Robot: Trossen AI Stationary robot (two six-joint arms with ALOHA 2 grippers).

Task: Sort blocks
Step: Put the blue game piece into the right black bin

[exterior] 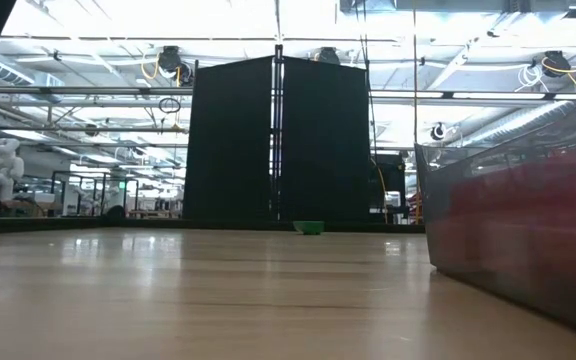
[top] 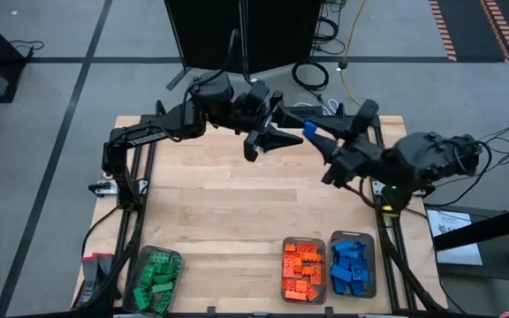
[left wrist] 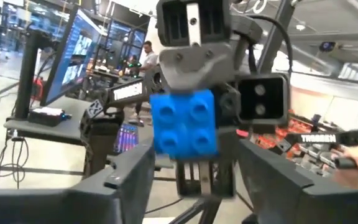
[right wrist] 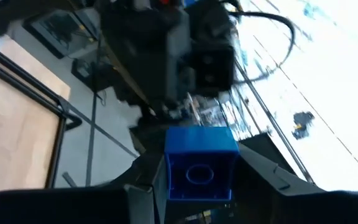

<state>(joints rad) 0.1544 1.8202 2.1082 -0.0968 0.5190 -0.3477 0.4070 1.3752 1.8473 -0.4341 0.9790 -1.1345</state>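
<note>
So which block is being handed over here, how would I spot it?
Look above the far edge of the wooden table, where the two arms meet in the air. Between them sits one blue block, held in the right gripper and facing the open left gripper. It is the only block off the table; most of the rest lie in trays at the near edge.

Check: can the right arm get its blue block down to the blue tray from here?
Probably yes. The right gripper holds the blue block mid-air; the left gripper stands open, close to the block. Bare table lies between it and the blue tray.

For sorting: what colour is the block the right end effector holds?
Blue block, clearest in the left wrist view.
</note>
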